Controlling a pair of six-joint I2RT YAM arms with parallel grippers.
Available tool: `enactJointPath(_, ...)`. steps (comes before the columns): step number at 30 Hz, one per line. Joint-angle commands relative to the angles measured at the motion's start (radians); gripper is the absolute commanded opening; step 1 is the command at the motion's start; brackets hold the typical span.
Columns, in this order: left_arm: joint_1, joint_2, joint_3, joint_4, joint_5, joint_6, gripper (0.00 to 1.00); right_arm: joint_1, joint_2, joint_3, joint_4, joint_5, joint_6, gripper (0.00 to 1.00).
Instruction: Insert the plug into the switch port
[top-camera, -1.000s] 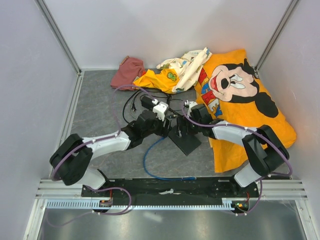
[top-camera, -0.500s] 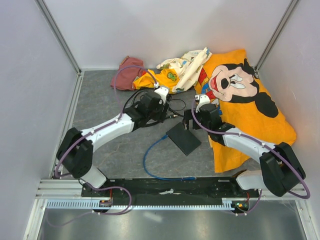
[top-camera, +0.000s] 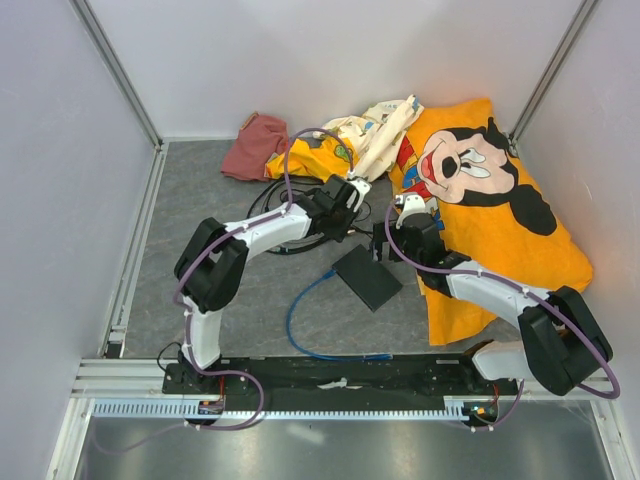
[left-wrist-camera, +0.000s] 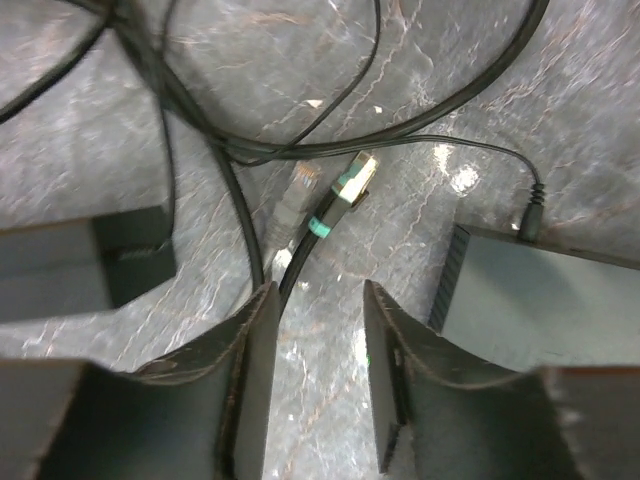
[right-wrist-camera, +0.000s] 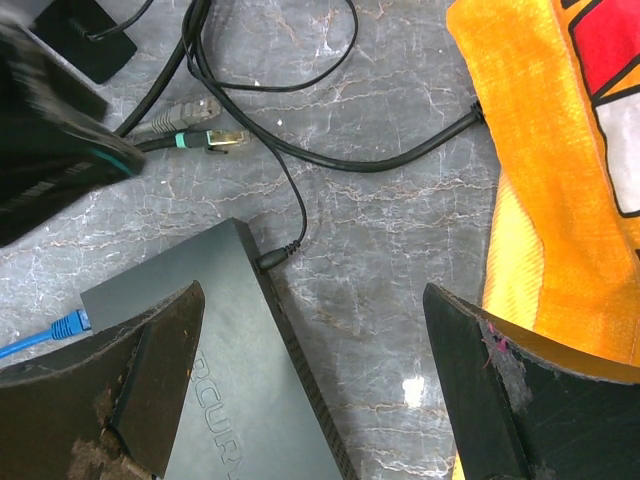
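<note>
The black switch (top-camera: 367, 277) lies flat on the marble floor, also in the right wrist view (right-wrist-camera: 200, 350). The blue cable (top-camera: 300, 320) loops forward from it. Its plug (right-wrist-camera: 70, 324) lies against the switch's side; I cannot tell if it sits in a port. My left gripper (top-camera: 343, 215) hangs behind the switch, its jaws (left-wrist-camera: 320, 300) open a finger's width over bare floor, a black cable beside the left finger (left-wrist-camera: 255, 340). My right gripper (top-camera: 382, 243) stands wide open (right-wrist-camera: 312, 295) above the switch's far corner, holding nothing.
Two loose connectors, a grey one (left-wrist-camera: 298, 190) and a gold one with green bands (left-wrist-camera: 350, 182), lie among black cables ahead of the left jaws. A power lead (right-wrist-camera: 275, 257) enters the switch. A black adapter (right-wrist-camera: 85, 40) sits behind. Orange Mickey cloth (top-camera: 480, 200) covers the right.
Both grippers have pulled back from over the switch. The left arm has swung right and toward the back, and its jaws have narrowed. The right arm has hardly moved in the last half second.
</note>
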Motion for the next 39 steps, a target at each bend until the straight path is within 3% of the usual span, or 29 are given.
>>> enactJointPath(1,-0.004,0.057,0.071,-0.027,0.019,0.076,0.44,0.000,-0.019,-0.006,0.041,0.023,0.006,0.98)
enactJointPath(14,-0.003,0.169,0.098,-0.082,0.000,0.094,0.40,0.000,0.002,0.000,0.040,0.009,0.006,0.98)
enactJointPath(20,-0.003,0.153,0.051,-0.136,0.028,0.056,0.27,0.000,0.004,0.002,0.037,0.001,0.007,0.98)
enactJointPath(22,-0.001,0.137,0.020,-0.156,0.001,0.037,0.15,-0.002,0.005,0.002,0.037,-0.003,0.007,0.98)
enactJointPath(24,0.005,0.094,-0.024,-0.162,-0.045,0.010,0.01,-0.002,0.004,0.002,0.038,-0.009,0.009,0.98)
enactJointPath(31,0.068,-0.235,-0.179,-0.203,-0.121,-0.059,0.02,0.000,-0.007,-0.004,0.044,-0.017,0.009,0.98)
enactJointPath(39,0.261,-0.551,-0.225,-0.418,-0.257,-0.095,0.02,0.000,-0.025,-0.015,0.079,-0.095,0.004,0.98)
